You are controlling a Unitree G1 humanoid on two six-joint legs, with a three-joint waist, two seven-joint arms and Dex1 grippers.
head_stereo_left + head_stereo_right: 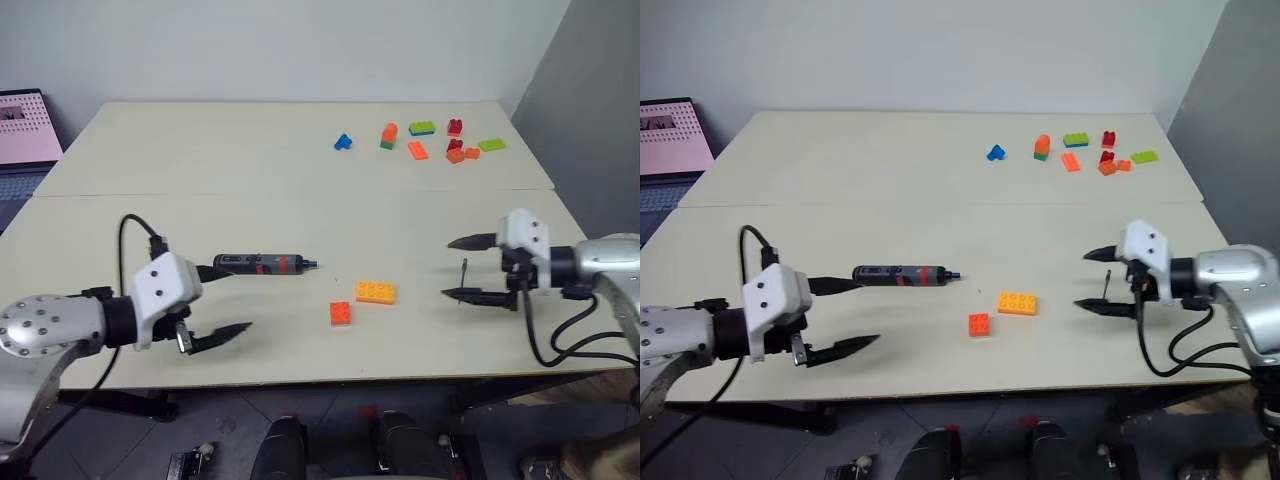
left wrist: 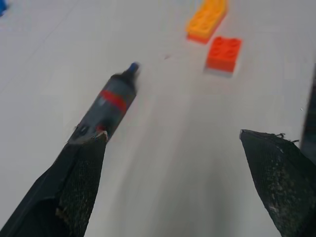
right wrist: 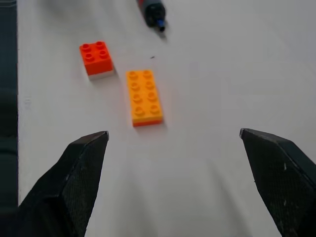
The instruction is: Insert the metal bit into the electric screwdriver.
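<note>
1. The left gripper [image 1: 232, 300] has its two black fingers spread wide and holds nothing. One finger points at the rear end of the electric screwdriver [image 1: 263, 264]; the other hangs nearer the front edge of the table [image 1: 200, 180].
2. In the left wrist view that finger's tip covers the screwdriver's rear end, so whether they touch cannot be told.
3. The right gripper [image 1: 460, 268] also stands wide open and empty, its fingers pointing toward the robot's left, above the table near its right side.
4. The metal bit [image 1: 464, 272] is a thin dark sliver that shows between the right gripper's two fingers in the head views. It looks roughly upright there, but it is too small to tell its true lie or whether it touches either finger.
5. The screwdriver lies flat on the table to the left of centre, its long axis running left to right, with the narrow tip pointing toward the robot's right and the red band near the middle.
6. Between the two grippers lie an orange 2x4 brick [image 1: 376, 292] and, just beside it, a red-orange 2x2 brick [image 1: 340, 313], both apart from the screwdriver's tip.
7. A group of coloured bricks [image 1: 430, 140] sits toward the far right corner, well apart.
8. A laptop [image 1: 25, 140] is cut off at the left edge.
</note>
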